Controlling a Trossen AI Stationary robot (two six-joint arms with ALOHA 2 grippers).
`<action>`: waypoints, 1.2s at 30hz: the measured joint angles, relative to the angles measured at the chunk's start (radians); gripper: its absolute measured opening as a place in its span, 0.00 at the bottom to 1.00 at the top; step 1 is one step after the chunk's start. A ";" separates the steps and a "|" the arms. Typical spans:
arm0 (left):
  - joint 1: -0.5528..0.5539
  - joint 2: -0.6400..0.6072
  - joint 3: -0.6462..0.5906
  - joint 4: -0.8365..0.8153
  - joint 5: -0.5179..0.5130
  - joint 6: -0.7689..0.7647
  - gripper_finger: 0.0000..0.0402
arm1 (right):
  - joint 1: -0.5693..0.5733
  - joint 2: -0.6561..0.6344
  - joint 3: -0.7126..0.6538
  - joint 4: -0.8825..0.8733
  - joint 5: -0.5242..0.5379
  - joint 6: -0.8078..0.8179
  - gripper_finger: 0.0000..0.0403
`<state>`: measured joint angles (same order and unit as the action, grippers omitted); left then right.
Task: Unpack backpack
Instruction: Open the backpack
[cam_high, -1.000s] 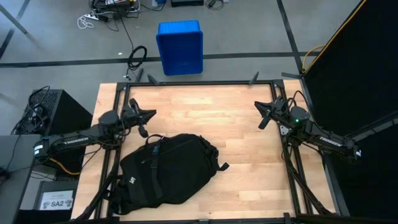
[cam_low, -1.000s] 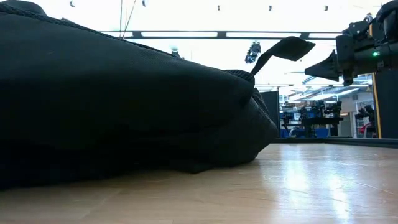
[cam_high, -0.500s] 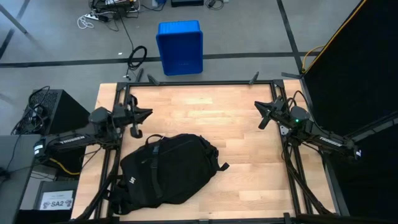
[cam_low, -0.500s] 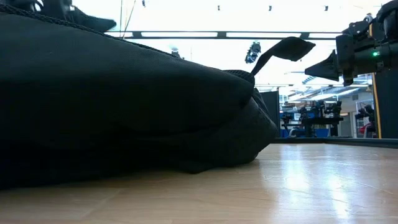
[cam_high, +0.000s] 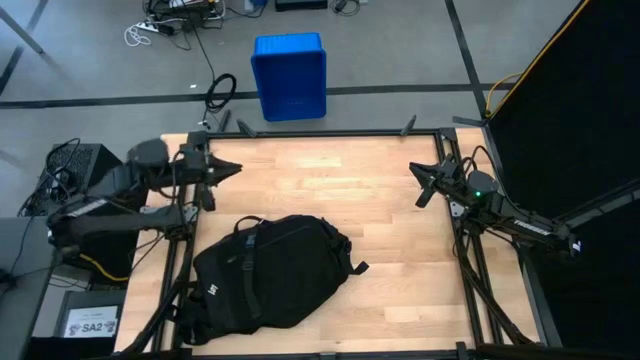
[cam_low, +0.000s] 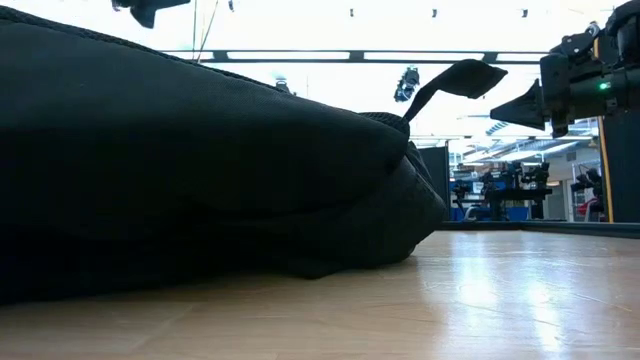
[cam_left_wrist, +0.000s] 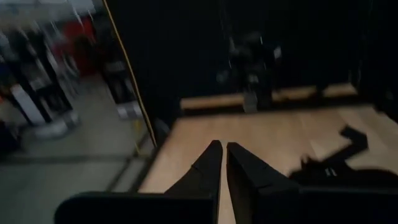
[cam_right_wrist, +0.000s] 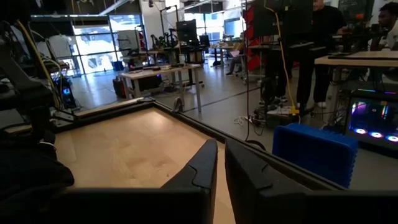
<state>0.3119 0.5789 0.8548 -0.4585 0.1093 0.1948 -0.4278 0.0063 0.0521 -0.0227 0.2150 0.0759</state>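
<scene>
The black backpack (cam_high: 270, 275) lies flat on the wooden table near its left front corner, and it fills most of the low view (cam_low: 200, 170). One strap (cam_low: 455, 80) sticks up and out from its right side. My left gripper (cam_high: 236, 167) is shut and empty, raised high over the table's far left corner, clear of the backpack; it also shows at the low view's top (cam_low: 150, 8) and in its wrist view (cam_left_wrist: 222, 155). My right gripper (cam_high: 416, 170) waits shut and empty at the far right (cam_right_wrist: 221, 155), pointing level.
A blue plastic crate (cam_high: 289, 76) stands on the floor beyond the far edge. A black box (cam_high: 85, 175) with cables sits left of the table, and a black curtain (cam_high: 580, 120) hangs on the right. Bare wood (cam_high: 400, 250) spreads over the table's middle and right.
My left gripper has risen well above the table near the far left corner and tipped up from a downward slant to nearly level, staying shut. The backpack and my right arm have kept still.
</scene>
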 joint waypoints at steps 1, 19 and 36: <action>-0.009 0.040 0.039 -0.043 0.000 0.000 0.00 | 0.000 0.000 0.000 0.000 0.000 0.000 0.01; -0.451 0.761 0.654 -0.949 -0.152 -0.277 0.00 | 0.000 0.000 0.000 0.000 0.000 0.000 0.01; -0.944 0.986 0.707 -0.905 -0.100 -1.054 0.00 | 0.000 0.000 0.000 0.000 0.000 0.000 0.01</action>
<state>-0.6319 1.5652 1.5616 -1.3638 0.0090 -0.8591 -0.4278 0.0063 0.0521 -0.0231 0.2146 0.0757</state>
